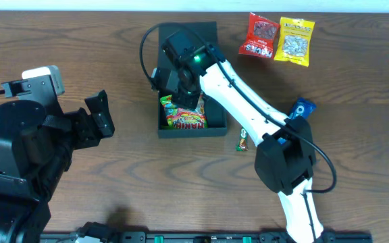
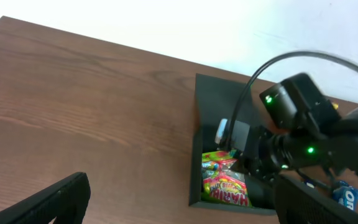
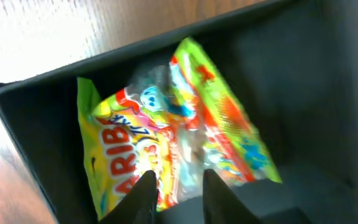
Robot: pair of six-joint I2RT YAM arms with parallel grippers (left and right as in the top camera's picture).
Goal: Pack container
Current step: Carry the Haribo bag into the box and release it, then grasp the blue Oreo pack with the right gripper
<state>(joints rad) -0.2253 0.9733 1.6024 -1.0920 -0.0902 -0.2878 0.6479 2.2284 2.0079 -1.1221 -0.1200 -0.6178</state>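
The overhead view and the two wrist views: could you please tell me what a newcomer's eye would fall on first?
The white right arm stands out first, stretching diagonally across the table into the dark container, where a bright Haribo packet lies under its fingers. Next come the red packet and the yellow packet, side by side near the table's far right edge.

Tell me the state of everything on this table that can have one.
container: open, flap back.
Haribo packet: lying inside the container.
right gripper: inside the container, fingers slightly apart over the Haribo packet, grip unclear.
left gripper: open, empty.
red packet: on the table, unpacked.
yellow packet: on the table, unpacked.
blue packet: on the table, partly hidden.
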